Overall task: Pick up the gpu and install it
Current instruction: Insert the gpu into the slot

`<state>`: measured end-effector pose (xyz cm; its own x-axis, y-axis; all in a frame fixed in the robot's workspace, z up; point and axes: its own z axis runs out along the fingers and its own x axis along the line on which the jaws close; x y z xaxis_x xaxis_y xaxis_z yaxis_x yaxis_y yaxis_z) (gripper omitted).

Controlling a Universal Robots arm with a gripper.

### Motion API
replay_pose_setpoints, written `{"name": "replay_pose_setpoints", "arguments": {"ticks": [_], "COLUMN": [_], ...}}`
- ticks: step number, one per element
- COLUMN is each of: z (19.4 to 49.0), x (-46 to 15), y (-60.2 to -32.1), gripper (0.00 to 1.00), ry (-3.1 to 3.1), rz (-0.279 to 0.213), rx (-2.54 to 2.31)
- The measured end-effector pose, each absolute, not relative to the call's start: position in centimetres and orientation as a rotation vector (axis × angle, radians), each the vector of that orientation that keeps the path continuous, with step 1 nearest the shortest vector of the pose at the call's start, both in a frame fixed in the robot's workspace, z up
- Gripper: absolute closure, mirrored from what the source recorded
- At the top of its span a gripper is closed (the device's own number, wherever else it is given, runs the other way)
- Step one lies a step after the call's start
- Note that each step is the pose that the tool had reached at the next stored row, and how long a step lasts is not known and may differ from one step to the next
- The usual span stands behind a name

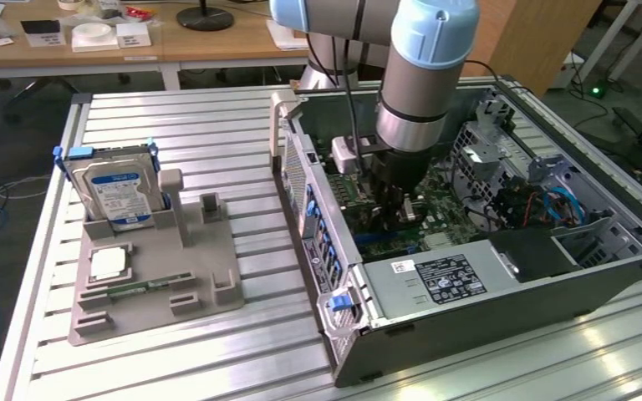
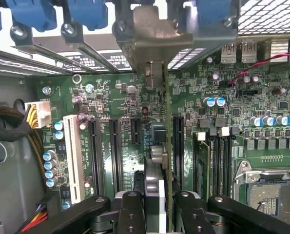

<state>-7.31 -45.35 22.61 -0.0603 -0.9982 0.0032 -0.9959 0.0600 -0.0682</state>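
In the wrist view the gpu (image 2: 166, 141) is seen edge-on, a thin green-edged card running from between my fingers to its metal end bracket (image 2: 152, 36) at the case's rear wall. My gripper (image 2: 159, 209) is shut on it, one black finger (image 2: 130, 209) on each side. The card hangs upright just above the motherboard (image 2: 110, 97), between the long black expansion slots (image 2: 115, 151); whether it touches a slot is hidden. In the exterior view my gripper (image 1: 401, 209) reaches down into the open computer case (image 1: 488, 292).
A white slot (image 2: 74, 156) and a bundle of power cables (image 2: 18, 122) lie to one side of the card; memory slots and the processor socket (image 2: 269, 187) lie to the other. Outside the case, a grey fixture (image 1: 154, 284) holds a hard drive (image 1: 118, 188).
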Motion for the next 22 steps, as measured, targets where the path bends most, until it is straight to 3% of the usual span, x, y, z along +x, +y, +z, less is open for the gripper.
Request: {"name": "replay_pose_setpoints", "arguments": {"ticks": [22], "z": [21.74], "x": [-7.56], "y": [-45.36], "gripper": [0.72], "ry": [2.256], "rz": [-0.080], "rx": [-2.122]}}
